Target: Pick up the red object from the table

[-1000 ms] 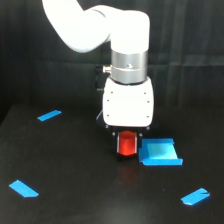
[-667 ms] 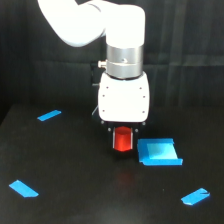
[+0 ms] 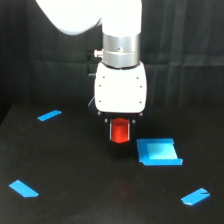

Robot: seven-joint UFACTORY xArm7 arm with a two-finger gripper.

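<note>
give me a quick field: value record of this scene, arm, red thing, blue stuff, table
arm: white xArm6, reaching down from the top of the exterior view
end effector: closed on the red object
red object: short red-orange cylinder, held between the fingers, lifted clear of the table
table: flat black matte surface
blue square patch: flat on the table, toward the exterior view's right of the red object, not touching it
blue tape pieces: three, at far left, near left, near right
</note>
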